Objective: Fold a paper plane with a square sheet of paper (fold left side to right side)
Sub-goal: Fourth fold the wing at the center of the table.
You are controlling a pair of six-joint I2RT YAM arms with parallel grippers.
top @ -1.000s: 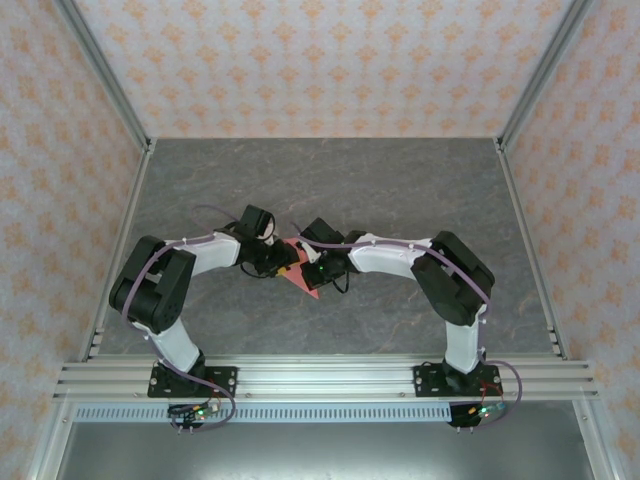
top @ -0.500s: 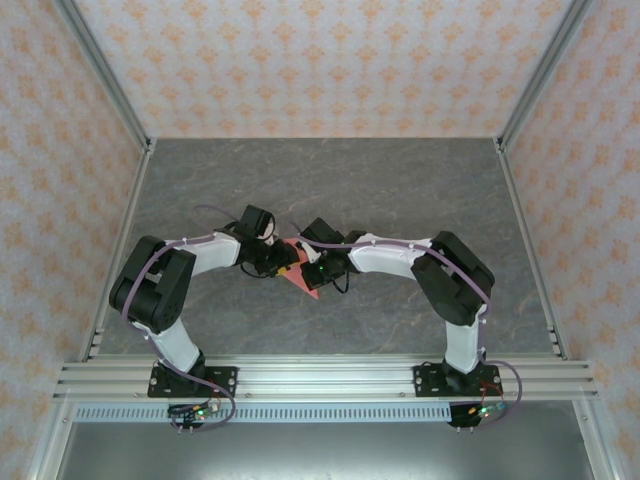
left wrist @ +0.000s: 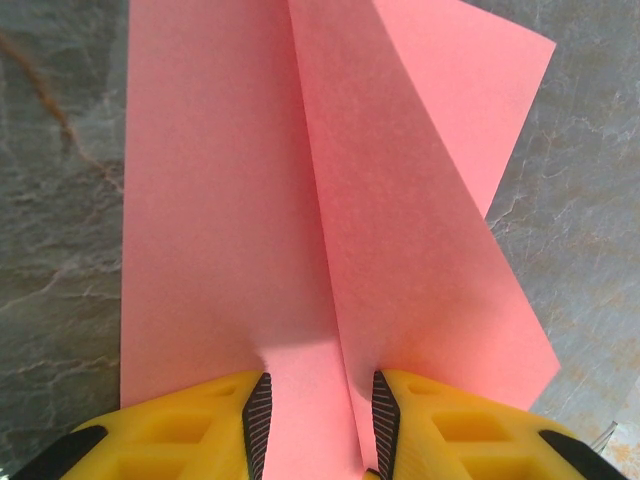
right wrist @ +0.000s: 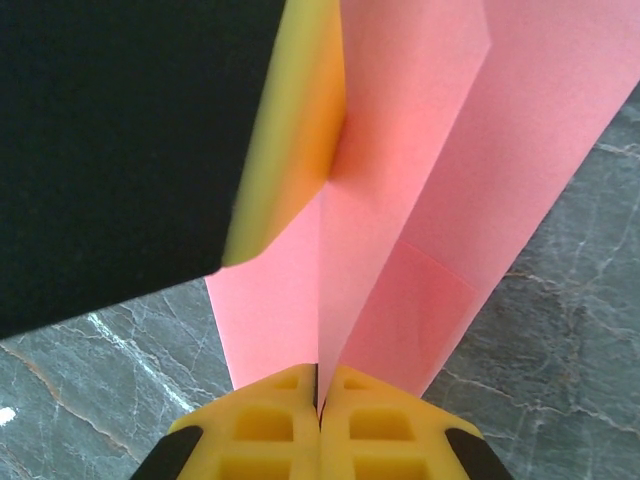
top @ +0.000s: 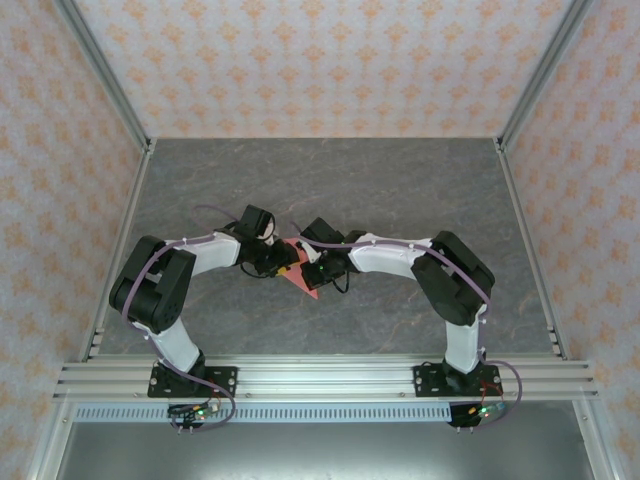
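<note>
lying creased near the middle of the surface [top: 400, 190], the pink paper [top: 305, 283] sits between both arms; the right pincer [right wrist: 320, 395] is pinched together on a raised fold of it, while the left pincer [left wrist: 320, 425] stands apart, a strip of paper showing between its fingers [left wrist: 215, 425]

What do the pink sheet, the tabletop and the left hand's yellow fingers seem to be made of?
Sheet of paper: thin matte paper; it holds sharp creases, and overlaps show through faintly.
Tabletop: grey, veined, marble-look surface, possibly printed laminate; can't tell.
Left hand fingers: yellow moulded plastic with hollow pockets; black ribbed pads, likely rubber.
</note>
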